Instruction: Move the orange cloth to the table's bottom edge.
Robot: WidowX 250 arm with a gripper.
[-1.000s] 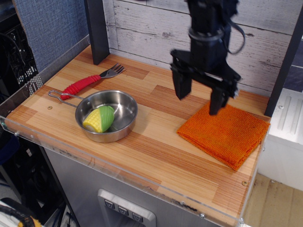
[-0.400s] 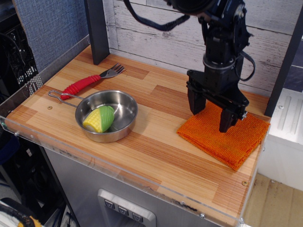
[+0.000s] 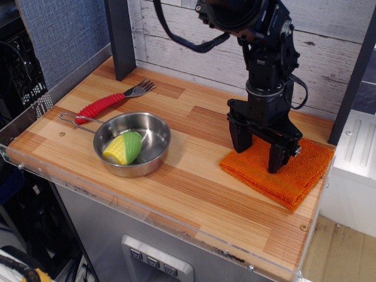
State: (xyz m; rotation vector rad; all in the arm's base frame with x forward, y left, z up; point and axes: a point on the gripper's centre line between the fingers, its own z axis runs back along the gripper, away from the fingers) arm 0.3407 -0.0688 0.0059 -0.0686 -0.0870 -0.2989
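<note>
Lowered since the earlier frame, the end effector (image 3: 258,155) now straddles the orange cloth (image 3: 282,169), jaws spread and nothing gripped. Cloth lies at the counter's right end, short of the table's bottom edge (image 3: 176,222); grasp and transfer appear outstanding.

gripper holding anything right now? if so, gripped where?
Nothing held. The black gripper is open, its fingers down on the bright orange knitted cloth near its back left part, not pinching it.
</note>
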